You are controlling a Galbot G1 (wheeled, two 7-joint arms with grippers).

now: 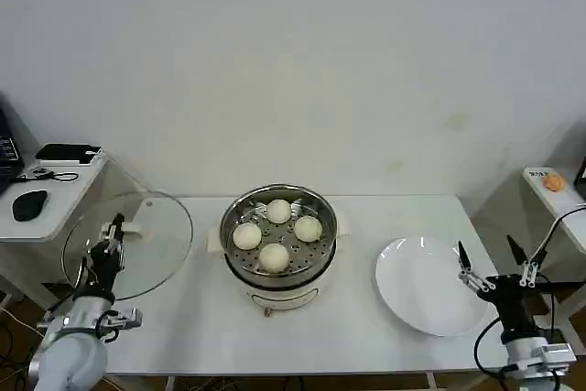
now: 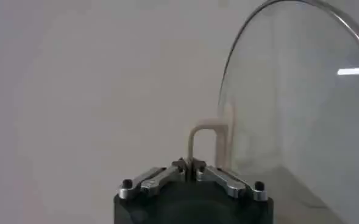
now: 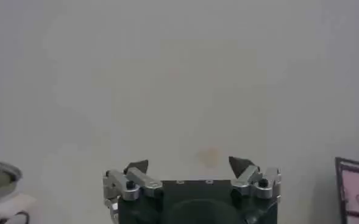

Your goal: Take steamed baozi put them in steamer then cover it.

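Step in hand: since all four steamed baozi (image 1: 277, 233) are already seated on the perforated tray inside the steamer (image 1: 278, 241), only the covering is judged to be left.
Cover: the cover (image 1: 128, 243) is held tilted on edge, off to the left of the steamer and near the counter's (image 1: 366, 318) left end, clear of the pot.
Left gripper: the left gripper (image 1: 112, 235) is clenched on the cover's cream-white bar handle (image 2: 203, 143), the jaws being closed together around it in the left wrist view.
Right gripper: the right gripper (image 1: 495, 259) is moving, to the right of the steamer, beside the white plate (image 1: 423, 286), its jaws spread apart and holding nothing.
Doing it well: the cover should be carried across above the steamer, levelled to flat, centred over the rim and lowered gently so the metal edge seats all round; the handle should be let go only once the glass rests evenly.
Risk: a tilted descent could be caught on the rim.
Writing: no brand or label can be read on the steamer; the marks on the distant side objects are too small to tell.
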